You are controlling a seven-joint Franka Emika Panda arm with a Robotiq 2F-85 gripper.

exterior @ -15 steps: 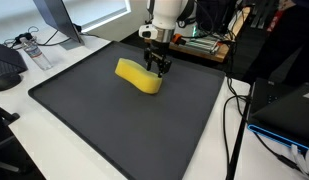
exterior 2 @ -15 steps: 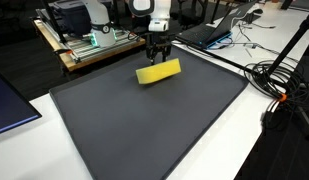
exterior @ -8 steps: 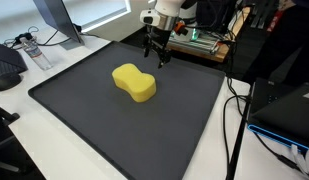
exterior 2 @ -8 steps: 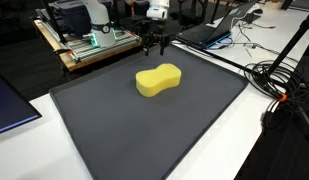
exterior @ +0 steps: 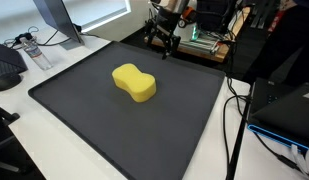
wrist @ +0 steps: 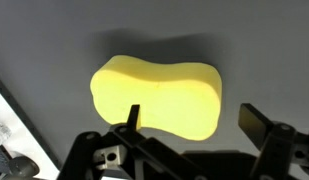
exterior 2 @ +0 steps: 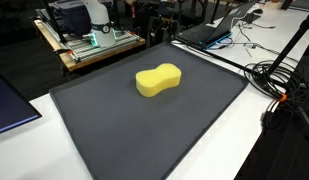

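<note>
A yellow peanut-shaped sponge (exterior: 135, 82) lies flat on the dark grey mat (exterior: 104, 125); it also shows in the other exterior view (exterior 2: 159, 79) and in the wrist view (wrist: 154, 95). My gripper (exterior: 165, 41) is open and empty. It hangs high above the mat's far edge, well clear of the sponge. In the wrist view its two fingers (wrist: 194, 118) frame the sponge from above. In an exterior view (exterior 2: 154, 12) only the gripper's lower part shows at the top edge.
The mat (exterior 2: 144, 125) covers most of a white table. A water bottle (exterior: 32, 50) and a monitor stand are at one side, a wooden shelf with electronics (exterior 2: 89, 42) behind, a laptop (exterior 2: 209, 32) and cables (exterior 2: 279, 85) at the other side.
A second ago my gripper was at the sponge, holding it tilted up. It let go; the sponge now lies flat, and the gripper has risen up and back.
</note>
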